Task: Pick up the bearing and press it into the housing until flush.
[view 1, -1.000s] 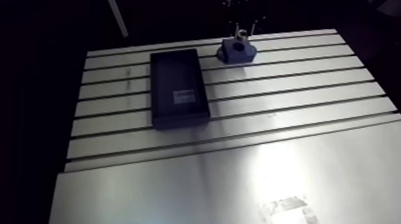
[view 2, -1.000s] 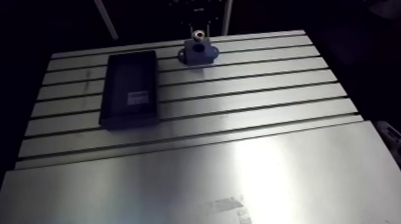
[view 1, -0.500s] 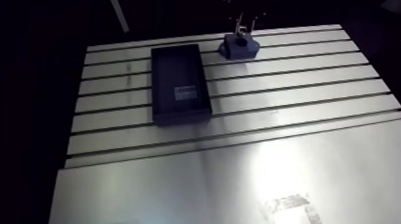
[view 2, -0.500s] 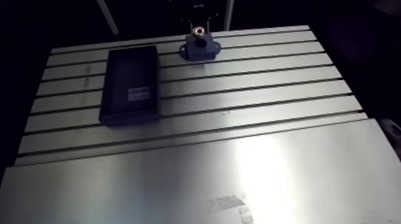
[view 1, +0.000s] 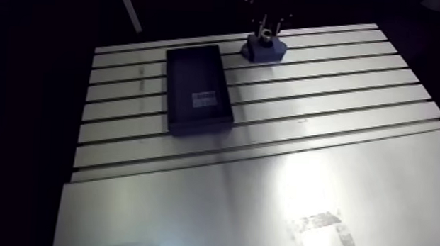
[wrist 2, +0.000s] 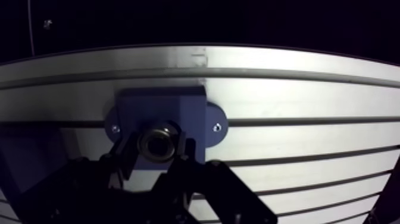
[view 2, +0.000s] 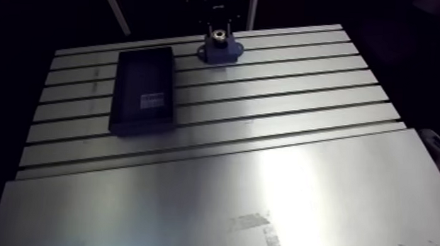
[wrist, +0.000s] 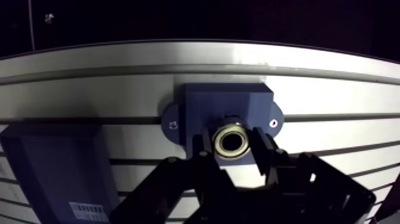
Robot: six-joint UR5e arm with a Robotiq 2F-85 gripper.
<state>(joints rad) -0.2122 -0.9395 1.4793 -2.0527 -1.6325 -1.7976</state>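
Between the tips of the black two-fingered gripper (wrist: 233, 146), clenched: a small silver ring bearing (wrist: 233, 140), sitting at the bore atop the dark-blue flanged housing block (wrist: 223, 102) on the slotted aluminium table (wrist: 339, 101). Pressing step, seemingly; flushness unclear. Next: straight, square push downward, without tilting.

Room dark all round; slotted aluminium desk (view 1: 323, 100) only bright surface, lit from above. Strong white glare patch on desk's smooth near plate washes out surface there. Black rectangular tray (view 1: 198, 88) reads as dark block, inner detail faint. Far edge dimmer: blue plastic housing (view 2: 217, 52) small and soft. Wrist view: desk slots bow into curves from wide-angle lens; silver ring-shaped metal bearing (wrist: 230, 140) catches highlight, fairly sharp; black jaws near-silhouette, blurred up close.
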